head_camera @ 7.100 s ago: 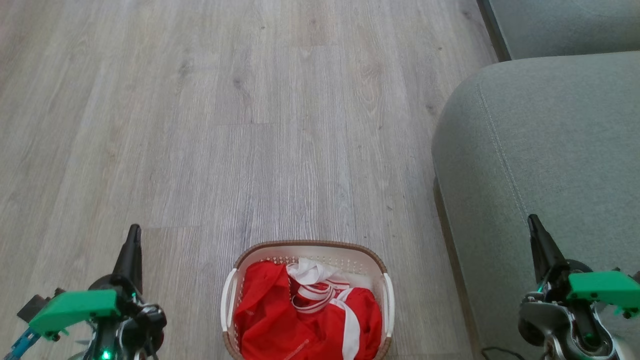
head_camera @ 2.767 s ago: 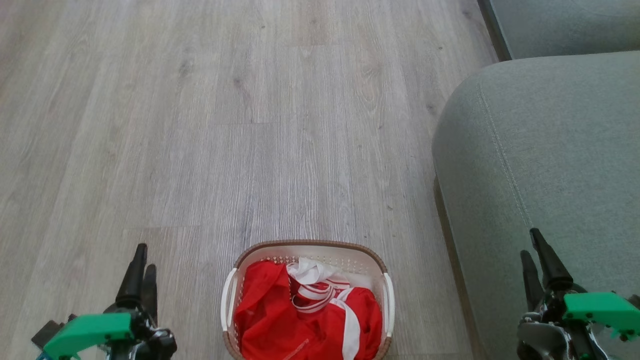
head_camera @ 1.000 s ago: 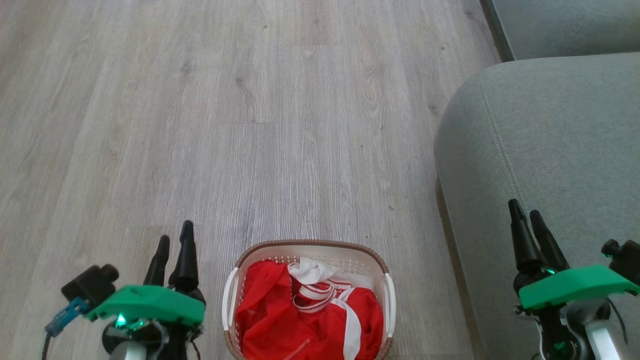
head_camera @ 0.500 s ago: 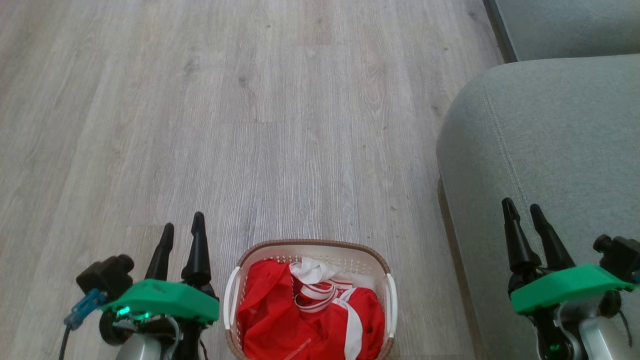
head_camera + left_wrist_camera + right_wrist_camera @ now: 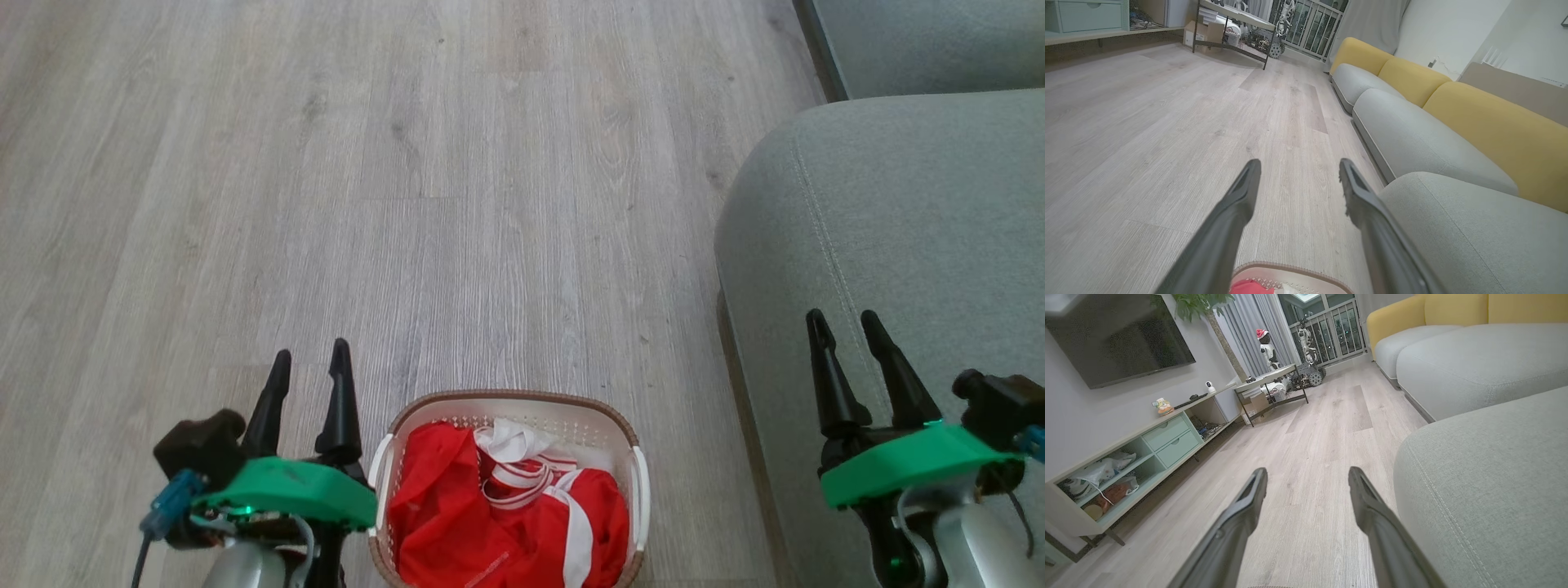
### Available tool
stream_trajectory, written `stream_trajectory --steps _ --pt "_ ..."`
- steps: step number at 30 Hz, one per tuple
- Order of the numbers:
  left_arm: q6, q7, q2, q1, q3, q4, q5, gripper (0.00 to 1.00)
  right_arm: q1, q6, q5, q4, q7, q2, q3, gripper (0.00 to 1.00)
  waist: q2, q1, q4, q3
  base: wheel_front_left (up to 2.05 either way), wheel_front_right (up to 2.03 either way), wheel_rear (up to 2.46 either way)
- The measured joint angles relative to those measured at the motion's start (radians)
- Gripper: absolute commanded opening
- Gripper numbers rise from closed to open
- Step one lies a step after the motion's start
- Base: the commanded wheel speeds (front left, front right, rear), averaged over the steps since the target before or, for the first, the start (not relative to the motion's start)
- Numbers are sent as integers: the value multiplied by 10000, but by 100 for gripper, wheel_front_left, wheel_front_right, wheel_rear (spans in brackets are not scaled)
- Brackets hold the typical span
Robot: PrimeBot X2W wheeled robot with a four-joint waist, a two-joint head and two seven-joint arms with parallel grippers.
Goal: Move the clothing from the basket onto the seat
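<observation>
Floor [image 5: 408,204] separates the basket [image 5: 506,397] of clothing [image 5: 457,514] from the seat [image 5: 898,229]; left hand [image 5: 310,351], right hand [image 5: 841,316] spread wide, empty.

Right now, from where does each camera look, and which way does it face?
Head view: on the head, facing down at the floor, basket, clothing and seat; left gripper and right gripper show, open.
Left wrist view: on the left wrist, facing along the floor; its fingers show.
Right wrist view: on the right wrist, facing a cabinet; its fingers show.
Shared: all three show the seat.
</observation>
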Motion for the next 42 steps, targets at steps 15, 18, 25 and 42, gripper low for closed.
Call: stream_trajectory --steps 15,18,25,42 --pt "359 -387 27 -72 -416 -267 1601 100 -14 0 -1542 -249 -433 -253 272 100 0 0 34 49 0 0 0" --pt "431 -522 36 -73 -596 -341 2054 100 -15 0 -1962 -337 -546 -282 345 100 0 0 43 44 0 0 0" --pt "608 -711 54 -119 -708 -516 2869 100 -18 0 -2696 -474 -786 -355 431 100 0 0 51 39 0 0 0" --pt "587 -826 65 -204 -895 -497 3373 100 -37 0 -3133 -596 -918 -449 539 100 0 0 48 39 0 0 0"
